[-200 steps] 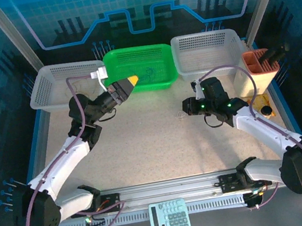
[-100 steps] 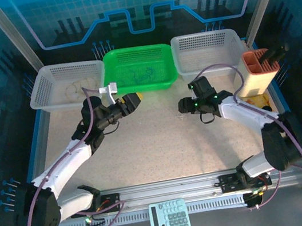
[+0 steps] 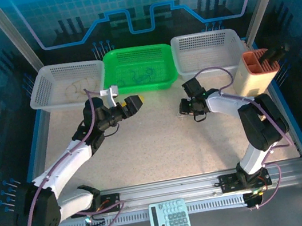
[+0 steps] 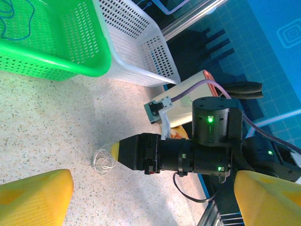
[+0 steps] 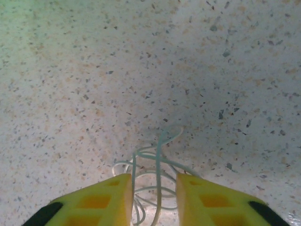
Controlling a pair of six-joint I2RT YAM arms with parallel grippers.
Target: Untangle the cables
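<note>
Blue cable (image 3: 136,78) in green basket (image 3: 172,78), pale cable (image 3: 73,91) in white basket (image 3: 41,102) — left gripper (image 3: 137,100) empty, agape, right gripper (image 5: 154,189) ajar astride coil (image 5: 159,151)

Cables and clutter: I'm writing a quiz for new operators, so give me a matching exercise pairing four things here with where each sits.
Things:
1. blue cable
2. loose white cable
3. calculator
4. orange holder

Places:
A. on the table, between the open jaws of the right gripper
B. bottom middle of the top view
C. in the green basket
D. beside the right-hand white basket

Pairs: 1-C, 2-A, 3-B, 4-D.
</note>
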